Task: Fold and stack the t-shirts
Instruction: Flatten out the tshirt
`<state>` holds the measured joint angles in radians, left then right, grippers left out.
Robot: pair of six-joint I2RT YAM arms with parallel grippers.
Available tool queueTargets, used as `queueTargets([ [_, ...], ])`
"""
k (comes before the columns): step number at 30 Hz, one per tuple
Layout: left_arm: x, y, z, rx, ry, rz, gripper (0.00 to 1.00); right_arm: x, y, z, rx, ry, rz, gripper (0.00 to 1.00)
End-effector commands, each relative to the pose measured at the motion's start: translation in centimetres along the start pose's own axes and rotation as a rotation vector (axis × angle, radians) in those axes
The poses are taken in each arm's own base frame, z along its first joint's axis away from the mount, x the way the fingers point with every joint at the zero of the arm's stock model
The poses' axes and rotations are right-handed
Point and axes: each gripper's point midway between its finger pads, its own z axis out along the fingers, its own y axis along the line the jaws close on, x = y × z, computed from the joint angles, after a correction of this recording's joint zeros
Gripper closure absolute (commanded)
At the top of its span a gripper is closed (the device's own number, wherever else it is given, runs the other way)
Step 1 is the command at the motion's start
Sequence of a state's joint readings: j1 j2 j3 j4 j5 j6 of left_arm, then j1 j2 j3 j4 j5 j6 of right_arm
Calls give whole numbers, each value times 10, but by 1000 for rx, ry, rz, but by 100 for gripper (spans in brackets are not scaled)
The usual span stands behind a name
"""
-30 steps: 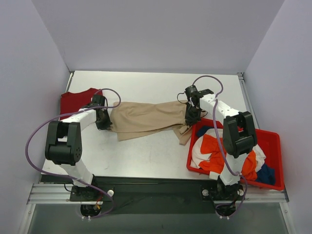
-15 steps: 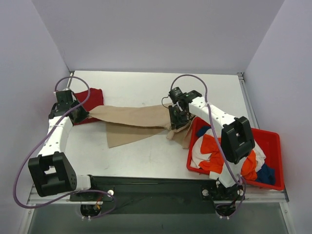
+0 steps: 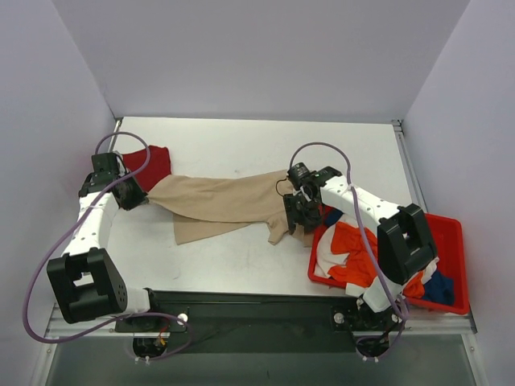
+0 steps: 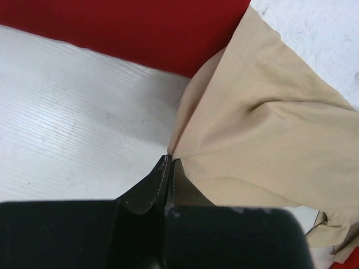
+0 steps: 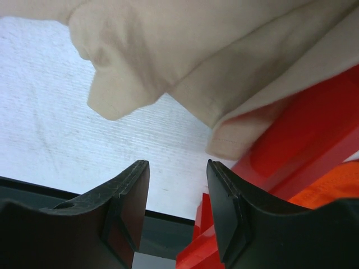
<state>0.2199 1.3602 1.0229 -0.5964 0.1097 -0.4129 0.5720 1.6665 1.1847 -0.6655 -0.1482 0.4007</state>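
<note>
The beige t-shirt (image 3: 221, 201) lies stretched and bunched across the table's middle. My left gripper (image 3: 133, 195) is shut on its left end, seen pinched in the left wrist view (image 4: 169, 159) with beige cloth (image 4: 263, 140) fanning right. The dark red t-shirt (image 3: 147, 163) lies flat at the back left, also in the left wrist view (image 4: 129, 28). My right gripper (image 3: 299, 217) is open and empty just above the beige shirt's right end (image 5: 185, 50), next to the bin. Orange, white and blue t-shirts (image 3: 358, 245) lie piled in the bin.
The red plastic bin (image 3: 447, 233) stands at the front right; its corner (image 5: 303, 129) is close to my right fingers. The table's front edge (image 5: 67, 188) shows just below them. Side walls close in on both sides.
My right gripper has let go of the beige shirt's right end and moved toward the front. The cloth has sagged onto the table. My left gripper stays shut at the far left.
</note>
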Motion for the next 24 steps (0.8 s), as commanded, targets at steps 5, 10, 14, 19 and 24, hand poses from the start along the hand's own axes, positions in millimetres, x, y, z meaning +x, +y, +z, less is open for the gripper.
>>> queueTargets([
  [5,7,4,-10,10,17,40,100,-21,33,3,-74,-37,-14,46],
  [10,8,1,-14,23,17,39,100,-20,40,28,-50,38,9,41],
  [14,7,-1,-20,33,16,45,100,-17,34,39,-9,68,21,41],
  [19,7,-2,-25,37,14,60,100,-16,27,50,33,85,14,55],
  [24,7,1,-26,32,19,71,100,-36,31,27,30,18,-7,100],
])
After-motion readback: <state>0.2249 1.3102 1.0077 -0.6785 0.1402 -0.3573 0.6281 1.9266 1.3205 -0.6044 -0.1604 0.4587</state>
